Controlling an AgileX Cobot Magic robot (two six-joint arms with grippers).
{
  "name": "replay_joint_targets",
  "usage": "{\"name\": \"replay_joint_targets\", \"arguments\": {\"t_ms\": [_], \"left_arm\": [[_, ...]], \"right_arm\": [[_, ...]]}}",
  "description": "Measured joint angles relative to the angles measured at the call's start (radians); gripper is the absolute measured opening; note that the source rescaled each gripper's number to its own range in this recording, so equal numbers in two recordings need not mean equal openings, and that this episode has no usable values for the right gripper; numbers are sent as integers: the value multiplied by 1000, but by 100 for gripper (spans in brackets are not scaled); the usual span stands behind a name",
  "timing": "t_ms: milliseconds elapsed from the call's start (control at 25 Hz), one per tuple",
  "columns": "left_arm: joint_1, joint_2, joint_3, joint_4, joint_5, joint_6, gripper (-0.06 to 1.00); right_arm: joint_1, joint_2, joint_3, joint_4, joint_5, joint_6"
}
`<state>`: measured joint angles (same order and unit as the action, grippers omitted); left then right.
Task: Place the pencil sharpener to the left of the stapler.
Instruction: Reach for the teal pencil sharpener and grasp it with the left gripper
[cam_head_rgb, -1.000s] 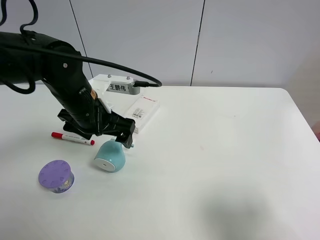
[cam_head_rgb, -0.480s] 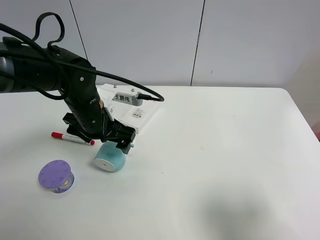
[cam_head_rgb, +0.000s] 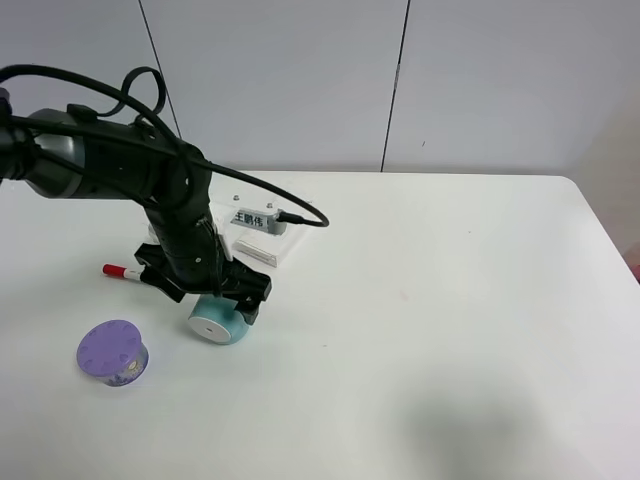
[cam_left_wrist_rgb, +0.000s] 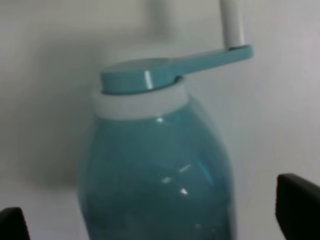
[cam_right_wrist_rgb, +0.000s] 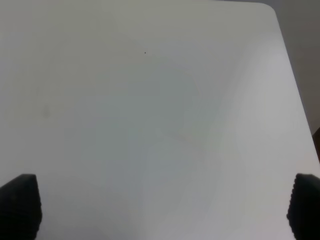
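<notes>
2 dark fingertips of the left gripper stand well apart, one on each side of the pencil sharpener, and in the left wrist view neither seems to touch the teal body, though the contact points fall outside the picture. The sharpener lies on its side on the white table, directly under and between the open jaws. Its long axis runs straight ahead from the gripper's palm. The crank handle and its white knob are at the end away from the palm, and the flat white-rimmed face points out from under the gripper toward the front of the table. The fingers therefore bracket the rounded width of the body, so my judgement is that the next move is a plain closing across that width, with little or no turning of the wrist needed. The dome is smooth and tapered, so a squeeze near the narrow crank end could let it slip. The right gripper also has its 2 tips spread wide, with only bare table beneath it and far from the sharpener, which makes the left arm clearly the nearer one. I cannot pick out the stapler, since the left arm hides the table just behind the gripper. A flat white box shows just beyond the gripper, a red marker to one side, and a round purple container sits nearer the table's front edge.
</notes>
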<state>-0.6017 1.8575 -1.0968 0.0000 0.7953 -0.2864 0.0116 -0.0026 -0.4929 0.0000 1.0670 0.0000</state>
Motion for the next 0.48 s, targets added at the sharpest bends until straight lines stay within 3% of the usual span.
{"name": "replay_joint_targets", "arguments": {"t_ms": [480], "left_arm": [[21, 59, 0, -43, -65, 0, 100]], "right_arm": [[0, 0, 0, 0, 0, 0]]}}
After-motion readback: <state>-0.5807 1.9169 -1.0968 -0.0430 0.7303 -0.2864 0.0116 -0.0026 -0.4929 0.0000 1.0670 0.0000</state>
